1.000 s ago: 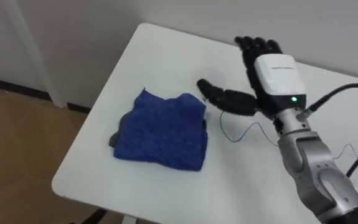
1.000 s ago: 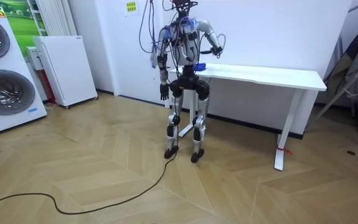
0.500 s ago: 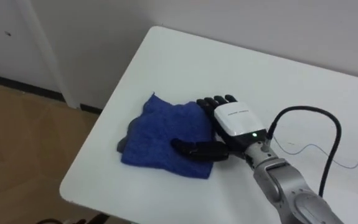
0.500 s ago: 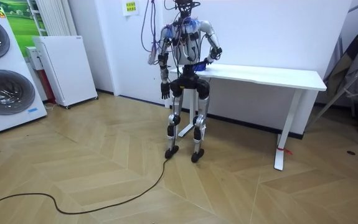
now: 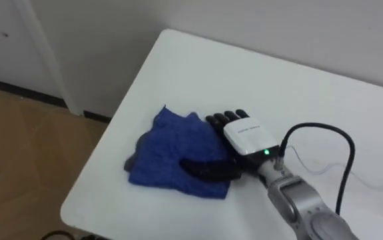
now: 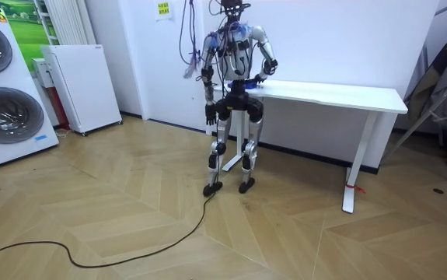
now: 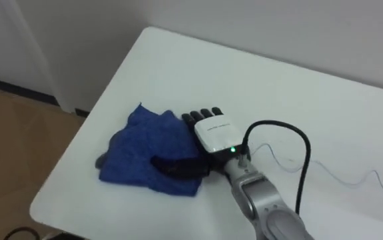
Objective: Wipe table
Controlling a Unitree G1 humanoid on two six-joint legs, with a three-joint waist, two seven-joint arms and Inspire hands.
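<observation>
Left eye view: a blue cloth (image 5: 168,150) lies bunched near the left end of a white table (image 5: 204,73), close to the front edge and the rounded corner. The robot's right hand (image 5: 244,137) rests palm-down at the cloth's right edge. Its fingers (image 5: 221,120) lie straight and close together on the table beside the cloth, and the thumb (image 5: 204,170) stretches out sideways across the near edge of the cloth. Nothing is pinched or curled round; the hand seems to press flat, which would suit wiping, since a flat palm spreads the load and lets the cloth slide with it over the surface. The cloth is rumpled rather than spread, so only part of it is likely to meet the table. The wipe looks as if it is just starting from this corner, with the long bare stretch of table toward the robot's right not yet covered. One risk is the edge — a push toward the robot's left could carry the cloth off the table. In the room view the robot stands upright at this end of the table, with its left hand (image 6: 208,118) hanging beside its hip; I cannot tell how those fingers are set. Two washing machines (image 6: 5,93) stand stacked at the room view's left, and what their drums hold cannot be made out.
</observation>
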